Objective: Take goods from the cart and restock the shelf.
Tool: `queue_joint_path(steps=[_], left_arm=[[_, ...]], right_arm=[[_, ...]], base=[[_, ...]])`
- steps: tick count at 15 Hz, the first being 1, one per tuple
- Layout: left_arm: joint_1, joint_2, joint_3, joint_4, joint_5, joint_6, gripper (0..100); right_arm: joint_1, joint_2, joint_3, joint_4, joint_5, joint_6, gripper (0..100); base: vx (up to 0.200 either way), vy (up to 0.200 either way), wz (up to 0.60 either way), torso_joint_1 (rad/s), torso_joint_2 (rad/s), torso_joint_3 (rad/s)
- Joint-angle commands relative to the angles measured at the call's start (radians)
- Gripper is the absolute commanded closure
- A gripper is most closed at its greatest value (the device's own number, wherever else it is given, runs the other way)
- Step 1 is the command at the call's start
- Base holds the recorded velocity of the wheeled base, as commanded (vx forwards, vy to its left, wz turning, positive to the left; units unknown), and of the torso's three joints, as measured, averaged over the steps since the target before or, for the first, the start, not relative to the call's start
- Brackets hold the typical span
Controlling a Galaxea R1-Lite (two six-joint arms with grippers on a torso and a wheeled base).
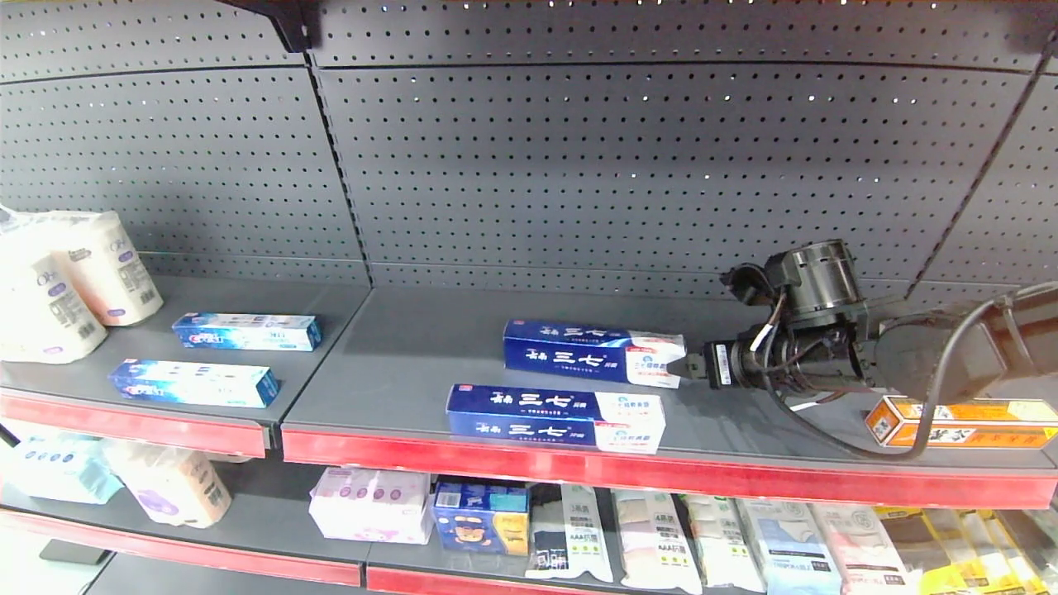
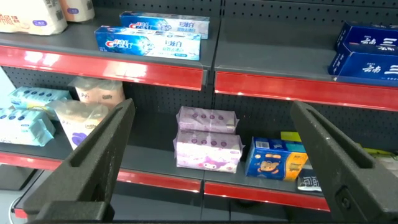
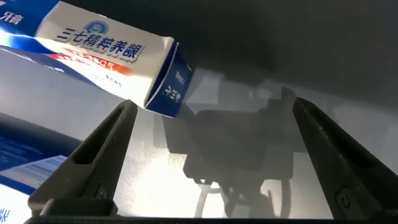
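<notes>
Two dark blue toothpaste boxes lie on the grey shelf: a rear box and a front box by the red edge strip. My right gripper sits low over the shelf, just off the rear box's white right end. In the right wrist view that box end lies just ahead of the open right gripper, with nothing between the fingers. My left gripper is open and holds nothing, out in front of the lower shelves.
Two light blue toothpaste boxes and tissue rolls fill the left shelf bay. An orange box lies under my right arm. The lower shelf holds tissue packs and a small blue carton. Pegboard backs the shelf.
</notes>
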Motion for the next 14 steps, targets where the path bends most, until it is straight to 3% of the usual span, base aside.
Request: queue_joint_path(steps=[1, 14], left_arm=[[0.000, 0.001, 0.000, 0.000, 0.001, 0.000, 0], [0.000, 0.001, 0.000, 0.000, -0.001, 0.000, 0]], right_arm=[[0.000, 0.006, 0.000, 0.004, 0.000, -0.001, 0], [-0.073, -0.060, 0.040, 0.011, -0.005, -0.032, 0]], base=[[0.000, 0.000, 0.00, 0.000, 0.00, 0.000], [0.000, 0.000, 0.00, 0.000, 0.00, 0.000]])
